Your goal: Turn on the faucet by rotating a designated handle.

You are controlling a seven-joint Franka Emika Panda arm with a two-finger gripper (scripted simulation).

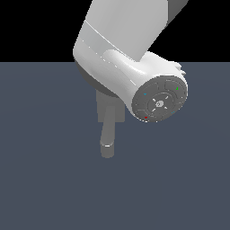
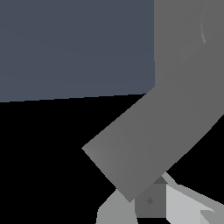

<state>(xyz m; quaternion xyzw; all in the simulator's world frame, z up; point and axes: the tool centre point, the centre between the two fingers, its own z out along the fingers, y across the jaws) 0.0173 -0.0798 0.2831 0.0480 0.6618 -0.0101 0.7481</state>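
A white robot arm fills the upper half of the exterior view, its round end cap facing the camera at about 2 o'clock from the scene's centre. Behind and below it stands the matte grey faucet on the dark blue-grey worktop, partly hidden by the arm. A thick tubular spout runs down towards 6 o'clock, ending in a rounded tip. The handle cannot be picked out here.

In the wrist view a broad grey bent bar of the faucet crosses close to the lens, from 1 o'clock down to 7 o'clock. Parts of the hand show beneath it at 5 o'clock. How far the hand is open, or whether it holds anything, cannot be told.
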